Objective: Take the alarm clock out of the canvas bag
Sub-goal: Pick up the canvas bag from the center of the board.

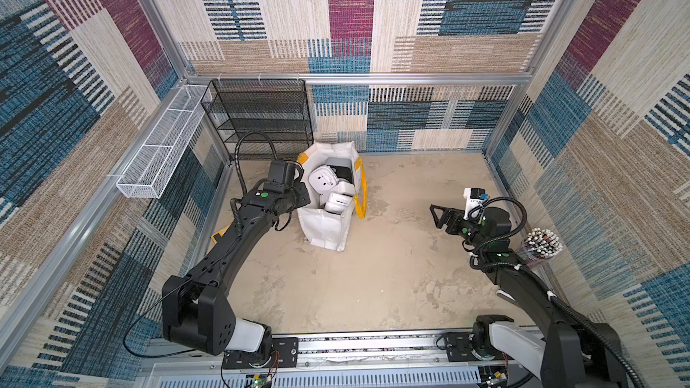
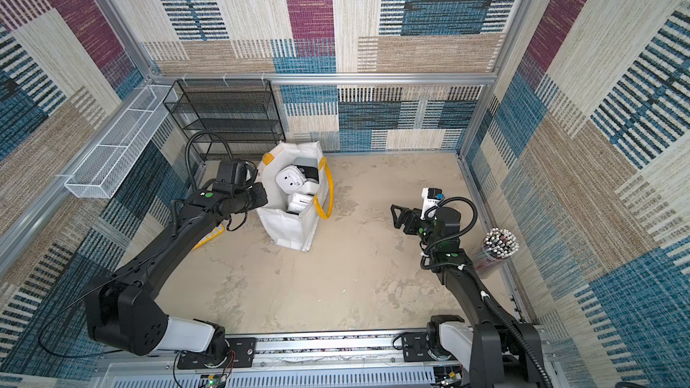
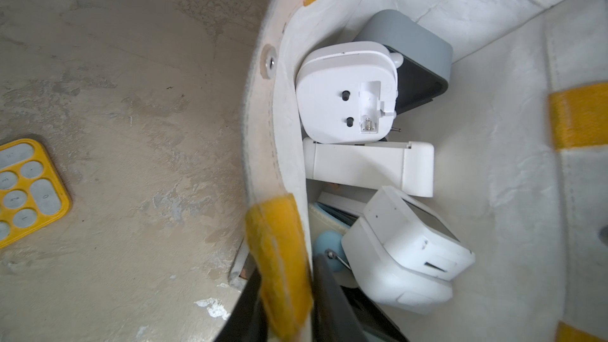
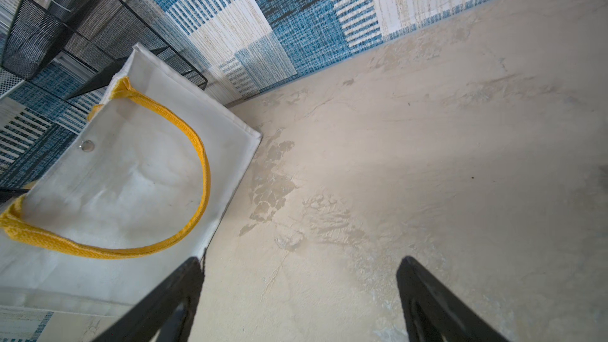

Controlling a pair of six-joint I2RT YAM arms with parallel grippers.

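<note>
Alarm clock: I take it to be the white rounded clock (image 3: 345, 93) lying uppermost inside the canvas bag (image 1: 325, 229). Its back is up and the battery bay is bare.
Neighbours: it leans on a grey clock (image 3: 411, 47). A white oblong case (image 3: 368, 166) lies crosswise just beside it, and a second white clock (image 3: 404, 251) sits past that, nearer my left fingers.
Bag: it stands upright with its mouth open upward, near the back of the table (image 1: 373, 274) and just in front of the black mesh shelf (image 1: 261, 117).
Left gripper (image 3: 288, 264): it is pinched shut on the bag's rim at a yellow patch, one finger outside the wall and one inside. It holds cloth, not a clock.
Right gripper (image 4: 299, 259): its jaws are spread wide and empty above bare table, well apart from the bag.
Key relation: the clock lies inside the bag, against the same wall my left fingers pinch, farther along it. My left arm is nearer but busy with the rim. I judge the right must cross toward my left and drop in through the mouth.
Grip axis: the body is about as wide as it is long, so I expect to take it across its sides.
Hidden: the clock's face is turned down, and the bag's bottom is covered. A pale blue shape by my inner finger is too cut off to name. In both top views my left fingertips are behind the wrist.
</note>
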